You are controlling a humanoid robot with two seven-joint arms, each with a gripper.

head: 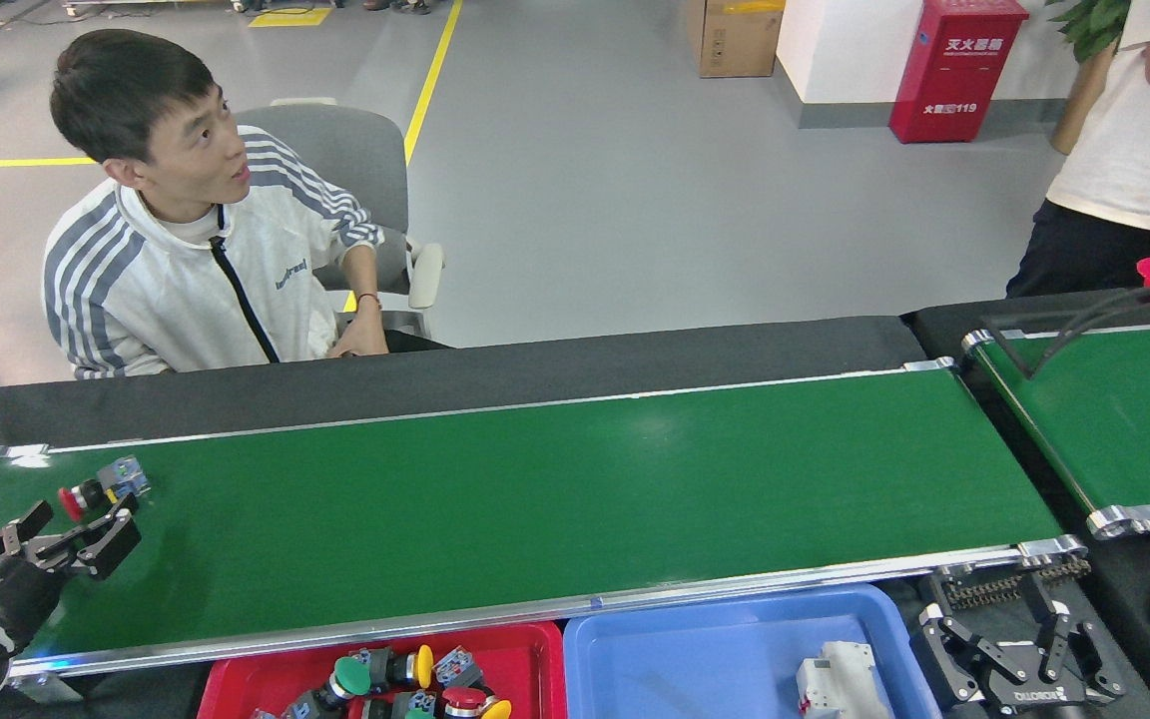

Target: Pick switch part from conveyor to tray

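Glossy green belt (535, 489) with shiny metal rails (495, 407); smooth plastic red tray (525, 664), blue tray (715, 649); matt black gripper (61, 534)

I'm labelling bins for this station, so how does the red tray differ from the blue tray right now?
The red tray holds a heap of switch parts with green, yellow and red caps; the blue tray holds a single pale grey part near its right side, with most of its floor bare. The red tray sits left of the blue one. Both lie side by side along the near rail of the conveyor, cut off by the picture's bottom edge.
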